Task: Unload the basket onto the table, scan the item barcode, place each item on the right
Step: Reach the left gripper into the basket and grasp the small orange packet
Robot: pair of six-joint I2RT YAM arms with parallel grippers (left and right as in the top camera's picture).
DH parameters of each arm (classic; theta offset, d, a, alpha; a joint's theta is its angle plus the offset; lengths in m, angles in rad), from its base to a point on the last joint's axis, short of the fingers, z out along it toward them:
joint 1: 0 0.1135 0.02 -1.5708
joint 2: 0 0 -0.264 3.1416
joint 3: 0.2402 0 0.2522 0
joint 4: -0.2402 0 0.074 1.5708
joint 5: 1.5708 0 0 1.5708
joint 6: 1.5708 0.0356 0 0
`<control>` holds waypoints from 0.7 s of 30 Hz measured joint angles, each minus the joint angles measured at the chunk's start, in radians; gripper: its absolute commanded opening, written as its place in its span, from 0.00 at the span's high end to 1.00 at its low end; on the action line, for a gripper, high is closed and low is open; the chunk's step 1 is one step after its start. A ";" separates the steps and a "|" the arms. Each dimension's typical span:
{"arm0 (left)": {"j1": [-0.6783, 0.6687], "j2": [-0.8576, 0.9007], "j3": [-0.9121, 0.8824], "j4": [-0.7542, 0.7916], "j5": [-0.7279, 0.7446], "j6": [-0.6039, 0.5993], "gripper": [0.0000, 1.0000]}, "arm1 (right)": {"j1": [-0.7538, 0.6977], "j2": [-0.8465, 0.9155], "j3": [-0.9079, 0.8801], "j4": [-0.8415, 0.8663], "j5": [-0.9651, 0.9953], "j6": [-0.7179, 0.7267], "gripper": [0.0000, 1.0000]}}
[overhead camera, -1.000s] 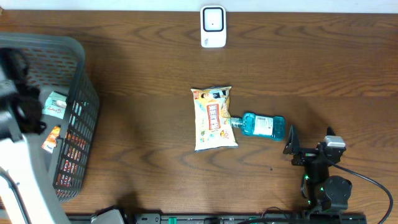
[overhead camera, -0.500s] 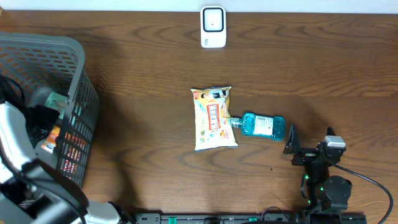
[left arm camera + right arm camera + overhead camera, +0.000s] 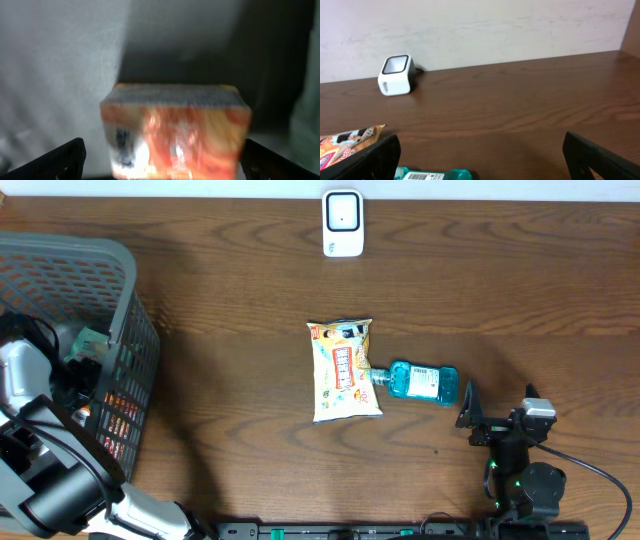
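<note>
Dark wooden table [image 3: 250, 270], white scanner [image 3: 342, 223] at far edge, snack bag [image 3: 344, 370] touching blue bottle [image 3: 422, 381], grey basket [image 3: 138, 370] at one end

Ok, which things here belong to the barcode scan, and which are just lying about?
In the job: orange printed box, between the left arm's open jaws; grey plastic mesh basket that the arm reaches into; white cube-shaped scanner.
Lying about, for now: yellow-and-white snack bag; blue liquid bottle beside it; right arm, jaws open, holding nothing.

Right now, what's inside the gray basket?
An orange box sits in front of the open left gripper, with a pale packet near it. The arm covers the rest of the basket floor.
</note>
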State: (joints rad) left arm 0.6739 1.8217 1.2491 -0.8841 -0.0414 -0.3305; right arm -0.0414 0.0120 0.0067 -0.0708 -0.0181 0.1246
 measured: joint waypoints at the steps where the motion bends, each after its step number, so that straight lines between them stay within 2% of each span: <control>1: 0.000 0.000 -0.023 0.029 -0.003 0.003 0.02 | 0.000 0.000 0.000 0.000 0.000 0.000 0.01; 4: 0.000 -0.005 -0.072 0.087 -0.003 0.011 0.02 | 0.000 0.000 0.000 0.000 0.000 0.000 0.01; 6: 0.003 -0.016 -0.090 0.122 -0.002 0.014 0.22 | 0.000 0.000 0.000 0.000 0.000 0.000 0.01; 10: 0.003 -0.020 -0.098 0.138 0.009 0.021 0.50 | 0.000 0.000 0.000 0.000 0.000 0.000 0.01; 12: 0.003 -0.020 -0.098 0.134 0.004 0.020 0.53 | 0.000 0.000 0.000 0.000 0.000 0.000 0.01; 21: 0.004 -0.066 -0.061 0.058 -0.014 0.018 0.53 | 0.000 0.000 0.000 0.000 0.000 0.000 0.01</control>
State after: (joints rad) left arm 0.6781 1.7554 1.1877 -0.8257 -0.0555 -0.3126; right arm -0.0414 0.0120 0.0067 -0.0708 -0.0185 0.1246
